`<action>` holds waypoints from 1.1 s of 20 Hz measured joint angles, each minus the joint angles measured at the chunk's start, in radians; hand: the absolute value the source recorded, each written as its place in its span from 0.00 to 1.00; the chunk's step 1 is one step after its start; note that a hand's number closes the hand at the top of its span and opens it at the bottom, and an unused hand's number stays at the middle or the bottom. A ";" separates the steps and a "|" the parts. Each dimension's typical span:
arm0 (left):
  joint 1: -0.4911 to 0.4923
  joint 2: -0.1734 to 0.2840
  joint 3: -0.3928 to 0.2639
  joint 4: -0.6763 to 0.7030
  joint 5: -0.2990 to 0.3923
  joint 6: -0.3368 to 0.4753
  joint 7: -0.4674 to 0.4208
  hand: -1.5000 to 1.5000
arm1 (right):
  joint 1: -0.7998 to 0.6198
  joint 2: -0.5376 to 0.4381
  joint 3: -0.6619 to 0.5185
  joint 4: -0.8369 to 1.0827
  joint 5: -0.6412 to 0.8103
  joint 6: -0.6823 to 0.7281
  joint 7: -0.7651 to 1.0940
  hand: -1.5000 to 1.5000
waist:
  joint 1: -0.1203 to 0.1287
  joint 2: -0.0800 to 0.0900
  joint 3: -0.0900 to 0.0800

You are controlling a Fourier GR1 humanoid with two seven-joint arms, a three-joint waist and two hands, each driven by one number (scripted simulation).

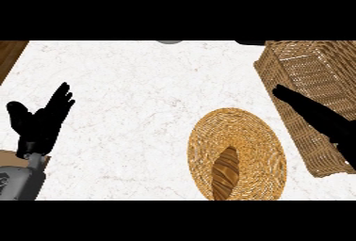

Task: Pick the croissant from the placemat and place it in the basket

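One croissant [226, 172] on one round woven placemat [240, 127]; one basket [306, 70] (wicker) beside it. Right hand [313, 115] over basket, fingers straight, holding nothing. Left hand [42, 120] open, resting at left edge of surface [132, 94].

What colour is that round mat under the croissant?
Golden straw-yellow, woven in rings, seen in the head view: the placemat under the brown croissant.

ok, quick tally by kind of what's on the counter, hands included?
Croissant: 1
Round woven placemat: 1
Wicker basket: 1
Black hands: 2, left hand resting open at the left edge, right hand over the basket with fingers straight
Total: 5
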 measured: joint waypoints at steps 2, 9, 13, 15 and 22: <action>-0.009 -0.001 0.013 0.015 0.000 -0.021 -0.005 0.50 | 0.067 -0.006 -0.024 -0.055 0.004 0.002 -0.022 0.00 | 0.004 0.002 0.000; -0.024 -0.006 0.042 0.008 -0.015 -0.048 0.019 0.50 | 0.307 0.056 0.019 -0.089 0.180 0.005 -0.190 0.00 | 0.014 0.006 0.002; -0.008 -0.008 0.057 0.016 -0.016 -0.076 0.000 0.50 | 0.398 0.107 0.093 -0.013 0.362 -0.075 -0.355 0.00 | 0.018 0.007 0.002; 0.000 -0.019 0.055 0.004 -0.029 -0.070 0.004 0.50 | 0.432 0.131 0.125 0.032 0.456 -0.132 -0.434 0.00 | 0.020 0.007 0.002; -0.020 -0.040 0.073 0.003 -0.051 -0.083 0.020 0.50 | 0.452 0.237 0.209 0.277 0.634 -0.334 -0.647 0.00 | 0.023 0.008 0.002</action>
